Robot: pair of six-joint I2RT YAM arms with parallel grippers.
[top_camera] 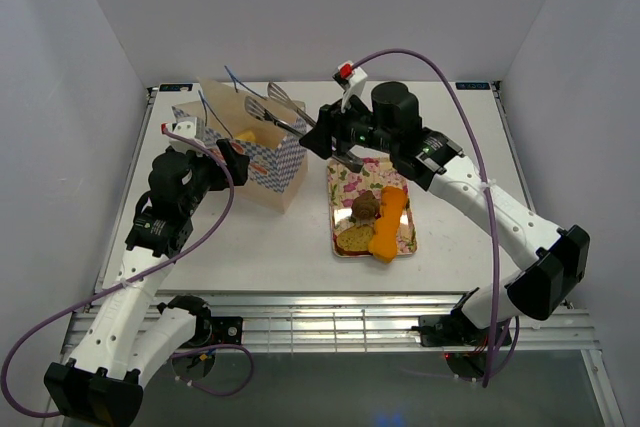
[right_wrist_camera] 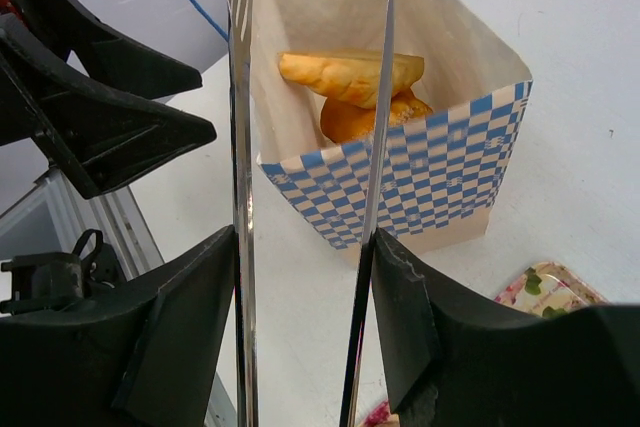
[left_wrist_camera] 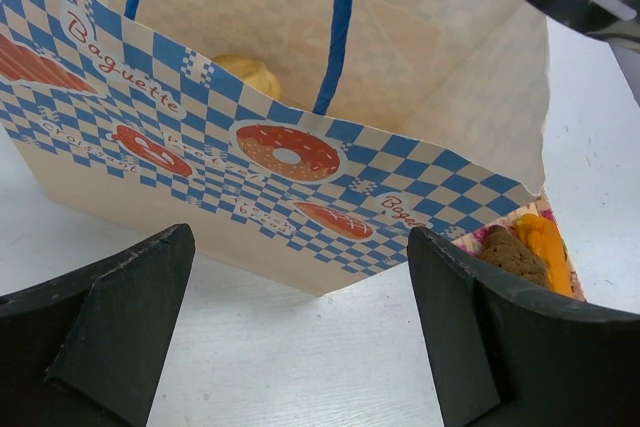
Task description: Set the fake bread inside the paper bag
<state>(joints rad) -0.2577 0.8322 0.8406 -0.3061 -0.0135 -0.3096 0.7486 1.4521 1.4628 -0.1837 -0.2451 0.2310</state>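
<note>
The paper bag (top_camera: pixel 262 162) stands open at the back left, with blue-checkered sides and blue string handles. Golden bread pieces (right_wrist_camera: pixel 350 75) lie inside it; they also show from above (top_camera: pixel 246 135) and in the left wrist view (left_wrist_camera: pixel 245 74). A brown bun (top_camera: pixel 365 207), an orange croissant (top_camera: pixel 388 222) and a toast slice (top_camera: pixel 355 238) lie on the floral tray (top_camera: pixel 345 179). My right gripper (top_camera: pixel 325 137) is shut on metal tongs (right_wrist_camera: pixel 240 147), whose empty tips hang over the bag's mouth. My left gripper (top_camera: pixel 233 159) is open and empty beside the bag's near corner (left_wrist_camera: pixel 330 287).
The tray sits just right of the bag, its corner showing in the left wrist view (left_wrist_camera: pixel 540 209). The white enclosure walls close in at the back and sides. A metal rail runs along the table's near edge (top_camera: pixel 330 312).
</note>
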